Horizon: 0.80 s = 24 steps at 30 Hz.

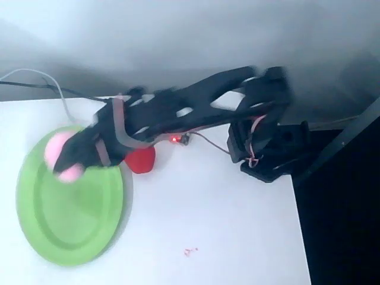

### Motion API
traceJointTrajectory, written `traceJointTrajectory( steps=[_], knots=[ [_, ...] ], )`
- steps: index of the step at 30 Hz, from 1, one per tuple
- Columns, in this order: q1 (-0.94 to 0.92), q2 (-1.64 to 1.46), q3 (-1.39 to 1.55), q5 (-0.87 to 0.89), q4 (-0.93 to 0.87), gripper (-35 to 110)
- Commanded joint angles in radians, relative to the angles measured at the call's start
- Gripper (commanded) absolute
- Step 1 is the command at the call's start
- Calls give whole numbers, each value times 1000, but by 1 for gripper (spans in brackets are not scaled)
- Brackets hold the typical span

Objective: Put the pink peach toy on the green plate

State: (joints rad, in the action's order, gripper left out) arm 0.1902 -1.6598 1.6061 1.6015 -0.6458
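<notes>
The pink peach toy (59,155) is over the upper left part of the green plate (68,225), blurred by motion. My black gripper (66,159) reaches in from the right and is shut on the peach, with a dark finger crossing its middle. Whether the peach touches the plate surface I cannot tell. The plate is a large light-green oval lying on the white table at the left of the overhead view.
A red strawberry toy (141,160) sits beside the plate's right rim, under the arm. The arm's base (261,151) stands at the table's right edge. Cables (35,80) run along the back left. A small red mark (190,252) lies on the table.
</notes>
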Motion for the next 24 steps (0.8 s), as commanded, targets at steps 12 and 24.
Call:
traceJointTrajectory(
  steps=[12,24],
  knots=[
    [81,448,-325,0,-35,0],
    [35,474,-382,132,-34,60]
  ],
)
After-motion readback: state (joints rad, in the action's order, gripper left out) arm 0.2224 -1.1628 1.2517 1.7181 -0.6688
